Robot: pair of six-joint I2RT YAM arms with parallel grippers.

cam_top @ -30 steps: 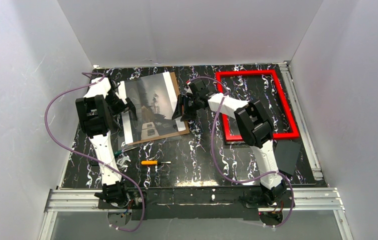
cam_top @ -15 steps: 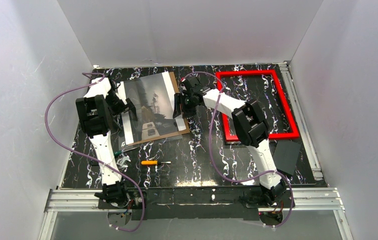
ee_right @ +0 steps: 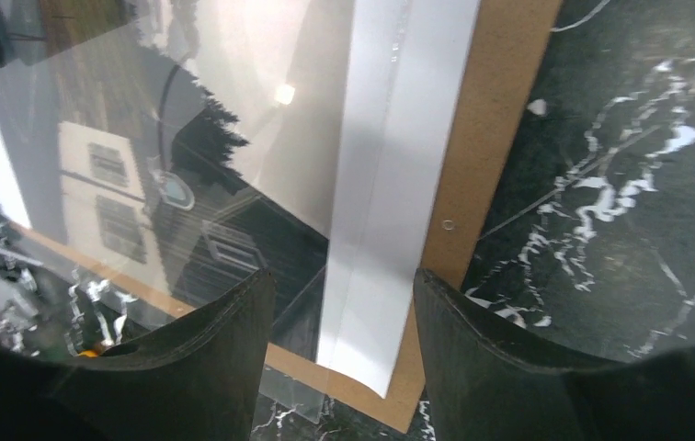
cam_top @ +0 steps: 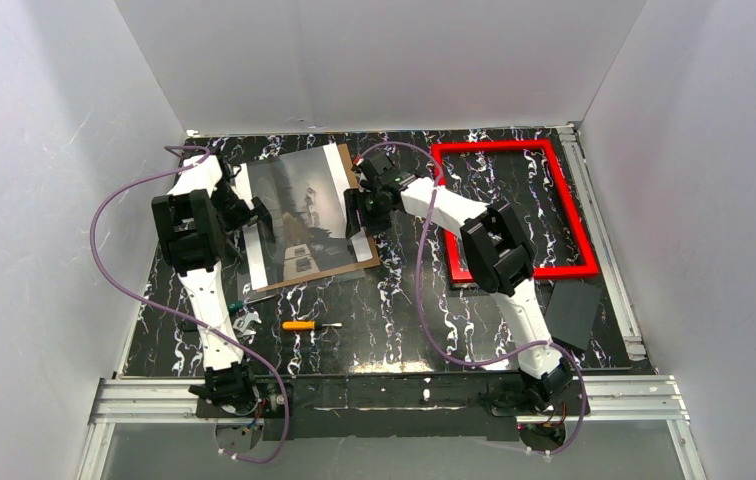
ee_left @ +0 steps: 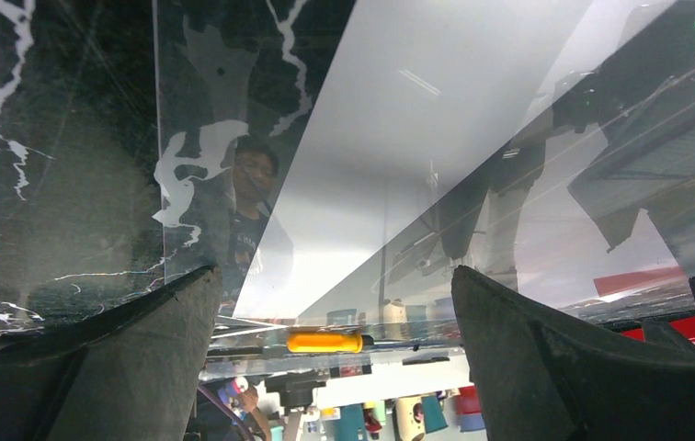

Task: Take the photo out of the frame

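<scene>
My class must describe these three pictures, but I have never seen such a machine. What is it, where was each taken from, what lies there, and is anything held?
A white left arm and right arm are bolted at the near edge of a black marbled table. The wide picture looks down from above and behind them; the other two come from a camera on each wrist, that arm's own dark fingers showing at the bottom. On the table lie the photo on a brown backing board, the empty red frame to its right, a yellow-handled screwdriver and a dark grey sheet. The left tool stands open at the photo's left edge, the right tool open astride its right white strip. Nothing is held.
</scene>
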